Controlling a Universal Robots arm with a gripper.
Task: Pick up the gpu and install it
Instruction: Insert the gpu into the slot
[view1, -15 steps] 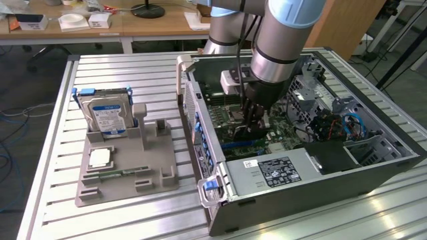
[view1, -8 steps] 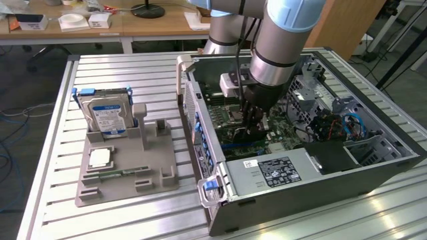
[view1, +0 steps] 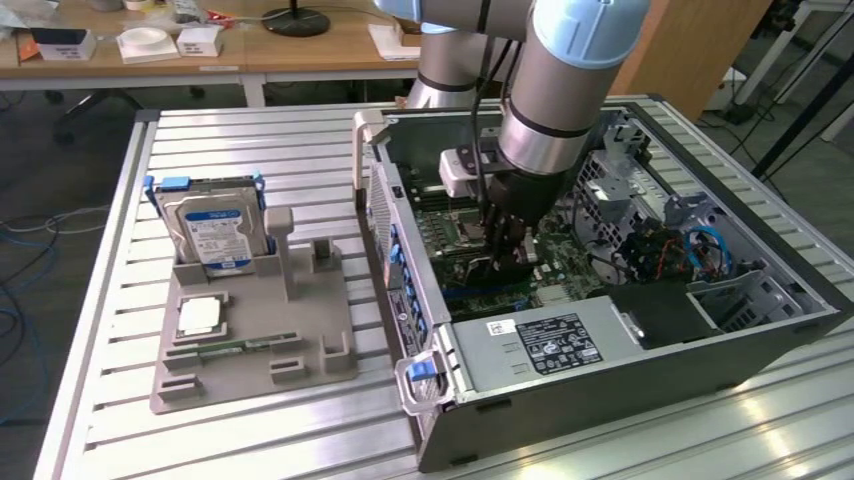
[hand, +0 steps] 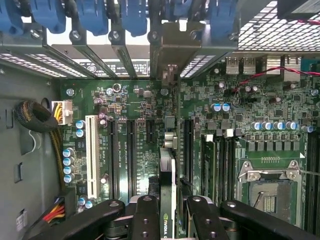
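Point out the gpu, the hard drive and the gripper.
gpu (hand: 167, 187): wrist view, on the card's upper edge between the gripper's fingers.
hard drive (view1: 214, 232): exterior view, on its blue-white label.
gripper (hand: 169, 212): wrist view, midway between its fingertips, which clamp the gpu.

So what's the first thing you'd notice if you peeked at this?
The big grey robot arm reaching down into the open computer case. Its gripper is shut on the gpu, held edge-on over the green motherboard. Outside the case, at the exterior view's left, a hard drive stands upright in a grey holder.
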